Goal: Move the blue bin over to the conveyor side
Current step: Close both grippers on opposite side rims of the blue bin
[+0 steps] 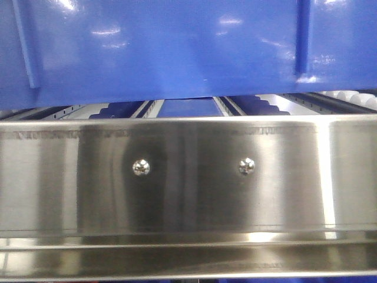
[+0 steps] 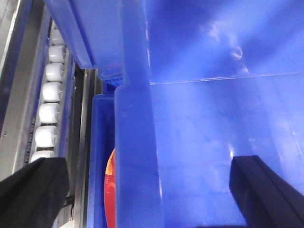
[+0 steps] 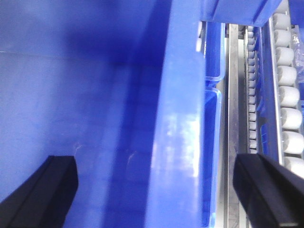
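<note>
**Both pincers spread wide astride the walls of the big blue bin**

Nearest the front camera runs a shiny brushed-steel rail [image 1: 188, 194] with two round rivets [image 1: 141, 167] side by side. Just behind it lie metal roller tracks [image 1: 147, 109], with white plastic rollers [image 1: 353, 97] showing at the far right. Over those tracks stands the large glossy royal-blue plastic bin [image 1: 177, 47]. Its flat ribbed wall fills the top of that view from edge to edge. I cannot tell whether its base sits on the tracks or hangs clear of them.

At the left wrist, the left pincer [image 2: 147, 160] is spread wide. Its black fingers [image 2: 28, 194] stand either side of the bin's thick rim, one outside and one inside, both apart from the plastic. The part of the inside that shows is bare glossy blue floor and wall. Past the rim and lower down sits a second blue plastic bin [image 2: 98, 156] holding a red and orange thing [image 2: 109, 190]. Only a sliver of it shows, too little to name it or read anything on it. A row of white rollers runs farther out.

The right pincer [image 3: 154, 159] is likewise wide apart astride a rim of the big bin. One finger is over the bare blue inside, the other outside. Beyond that rim lies another blue bin with a thin pale-edged rim [image 3: 213, 133], its contents hidden. After it come a steel strip and more white rollers.
</note>
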Controlling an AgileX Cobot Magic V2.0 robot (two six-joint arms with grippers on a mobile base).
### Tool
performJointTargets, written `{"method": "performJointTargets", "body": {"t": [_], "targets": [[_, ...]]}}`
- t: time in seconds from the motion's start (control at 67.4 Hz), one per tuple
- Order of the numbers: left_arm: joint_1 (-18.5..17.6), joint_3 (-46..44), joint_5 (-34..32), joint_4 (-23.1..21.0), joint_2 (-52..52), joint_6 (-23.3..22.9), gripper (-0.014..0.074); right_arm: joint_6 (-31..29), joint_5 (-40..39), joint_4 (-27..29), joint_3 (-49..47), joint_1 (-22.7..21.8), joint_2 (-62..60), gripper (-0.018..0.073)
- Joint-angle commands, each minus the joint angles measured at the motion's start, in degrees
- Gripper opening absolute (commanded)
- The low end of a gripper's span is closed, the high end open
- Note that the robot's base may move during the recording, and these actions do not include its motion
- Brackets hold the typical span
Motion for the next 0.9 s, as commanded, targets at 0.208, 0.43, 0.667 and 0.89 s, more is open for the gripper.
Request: {"method": "performJointTargets", "body": {"t": [0.208,0.43,0.667,0.89], "targets": [[-0.1,-0.08,-0.49,-0.37,-0.06,-0.11,0.059,0.16,-0.7,-0.79,2.16,0.02,0.4,0.0549],[-0.1,-0.08,-0.49,-0.37,-0.06,-0.11,0.059,0.16,-0.7,-0.79,2.16,0.02,0.76,0.0549],[-0.1,-0.1,-0.49,-0.09,-0.06,-0.11,0.059,0.16,-0.7,-0.79,2.16,0.02,0.76,0.0549],[-0.1,-0.1,-0.49,-0.09,-0.06,-0.11,0.059,0.16,-0.7,-0.79,1.52,0.02,0.76,0.0549]]}}
